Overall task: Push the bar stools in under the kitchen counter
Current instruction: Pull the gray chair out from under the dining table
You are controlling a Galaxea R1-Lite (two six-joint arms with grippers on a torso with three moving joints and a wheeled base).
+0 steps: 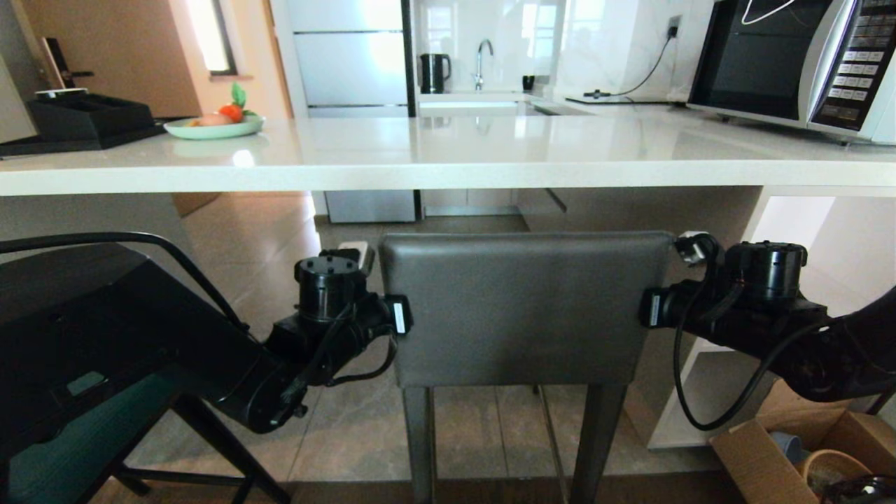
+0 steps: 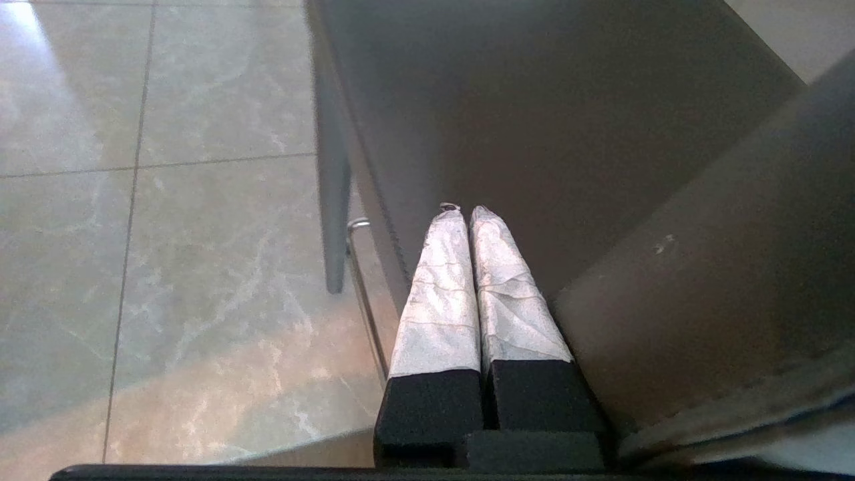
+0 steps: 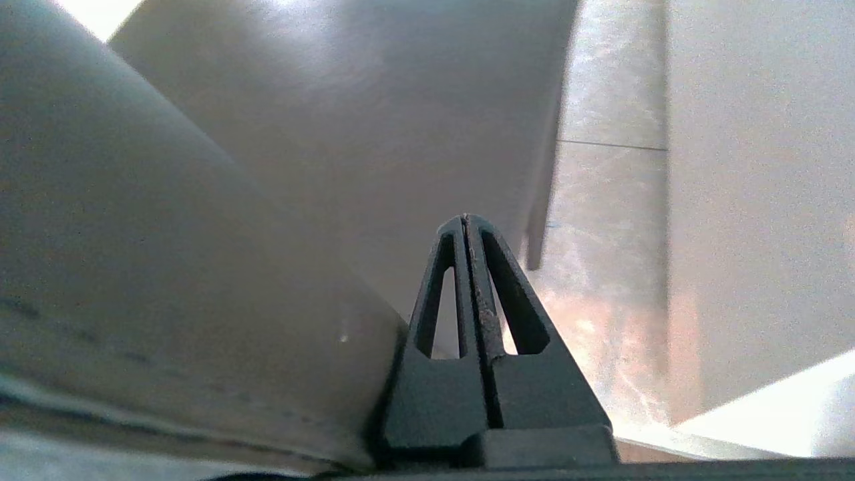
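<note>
The squared grey bar stool [image 1: 525,308] stands in front of me, its backrest just below the edge of the white kitchen counter [image 1: 448,168]. My left arm's wrist [image 1: 329,301] is against the backrest's left edge and my right arm's wrist [image 1: 763,280] against its right edge; the backrest hides the fingers in the head view. The left gripper [image 2: 465,210] is shut and empty, lying along the grey stool's seat [image 2: 534,100]. The right gripper [image 3: 464,219] is shut and empty beside the seat [image 3: 367,100]. The teal bar stool [image 1: 63,448] sits at lower left, away from the counter.
On the counter are a microwave [image 1: 791,63], a plate of fruit [image 1: 213,126] and a black tray [image 1: 84,119]. The counter's white side panel [image 1: 721,392] stands right of the grey stool. An open cardboard box [image 1: 784,448] lies on the tiled floor at lower right.
</note>
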